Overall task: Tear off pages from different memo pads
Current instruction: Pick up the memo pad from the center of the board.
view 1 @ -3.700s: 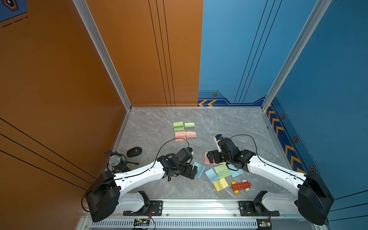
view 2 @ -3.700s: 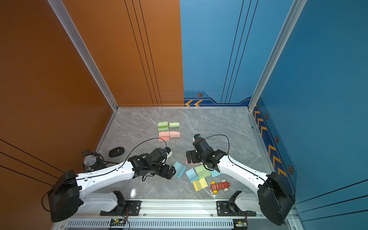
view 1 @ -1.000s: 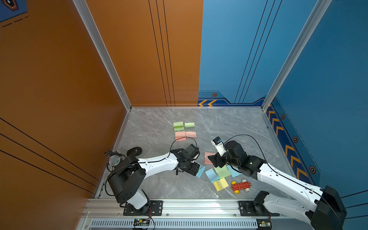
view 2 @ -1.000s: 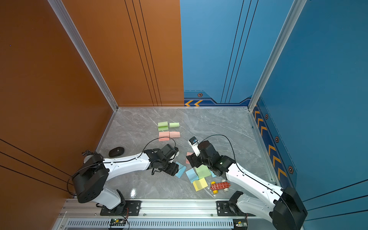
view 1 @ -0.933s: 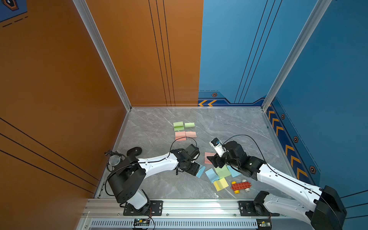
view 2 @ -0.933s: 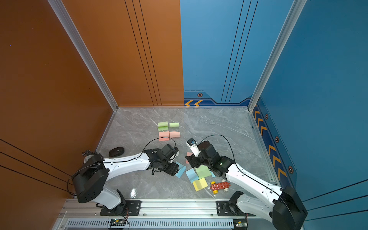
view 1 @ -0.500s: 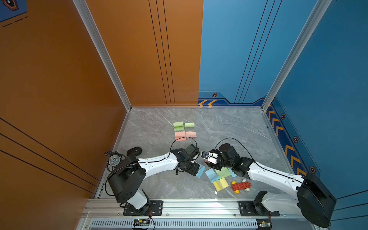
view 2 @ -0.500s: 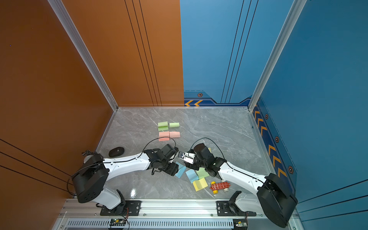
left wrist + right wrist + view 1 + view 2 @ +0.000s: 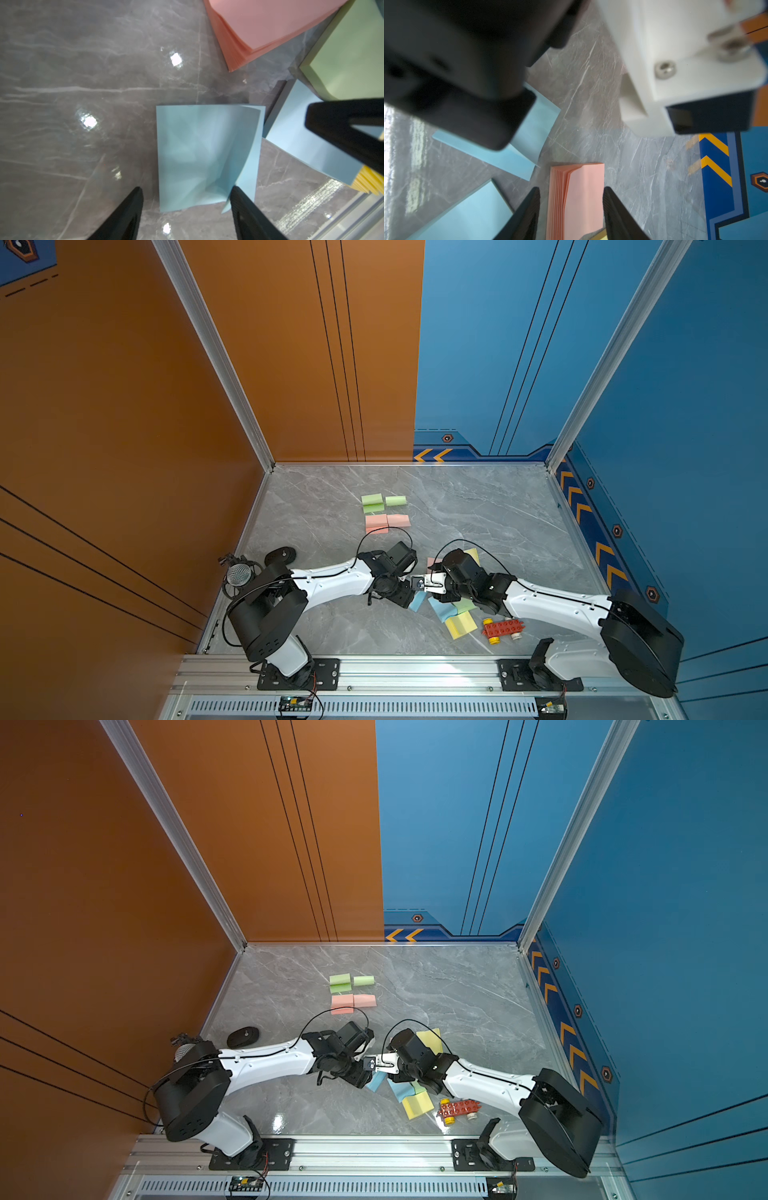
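right fingers (image 9: 529, 209) parted, straddling thick pink square memo pad (image 9: 556, 199); should pinch top page (image 9: 587, 193) only. left fingers (image 9: 128, 207) open over curled blue paper sheet (image 9: 199, 153).

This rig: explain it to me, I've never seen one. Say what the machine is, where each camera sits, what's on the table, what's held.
This is two white robot arms bolted to a rail, each ending in a two-jaw pincer, the gripper. The two wide pictures look down from above; the two close-ups come from cameras on the wrists. On the marble table lie pastel memo pads, a loose blue page and a red toy car. The left gripper is open over the blue page; the right gripper straddles a pink pad. Neither visibly grips anything.
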Controlling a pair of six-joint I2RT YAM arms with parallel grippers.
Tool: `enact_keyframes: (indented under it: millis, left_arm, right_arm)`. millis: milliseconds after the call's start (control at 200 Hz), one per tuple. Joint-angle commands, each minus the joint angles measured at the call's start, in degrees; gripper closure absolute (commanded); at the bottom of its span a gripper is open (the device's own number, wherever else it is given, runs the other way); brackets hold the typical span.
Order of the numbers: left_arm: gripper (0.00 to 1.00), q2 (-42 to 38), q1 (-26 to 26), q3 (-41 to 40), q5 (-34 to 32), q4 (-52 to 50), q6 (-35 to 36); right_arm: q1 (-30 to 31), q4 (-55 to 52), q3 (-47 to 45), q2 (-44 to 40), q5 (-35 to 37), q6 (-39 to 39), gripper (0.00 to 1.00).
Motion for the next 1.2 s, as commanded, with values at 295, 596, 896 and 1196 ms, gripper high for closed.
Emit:
enact_keyframes:
  millis: [295,596,896,1196]
  left_arm:
    - [0.3,-0.3,0.5,0.6,0.8,-0.4,0.7]
    - [0.21,-3.4,1.7,0.2,2.4,-0.6,0.7]
    - [0.15,-9.1,5.4,-2.0,2.4,-0.6,-0.5]
    - [0.16,-7.6,5.9,-2.0,2.5,-0.5,-0.5]
  right_arm:
    - [3.9,4.3,-0.6,6.8,3.8,-2.7,0.5]
    - [3.9,8.0,-3.0,8.9,5.0,-3.0,0.49]
    - [3.9,7.0,-3.7,10.7,6.5,-4.1,0.45]
    - [4.5,5.9,-4.0,11.0,7.5,-3.3,0.43]
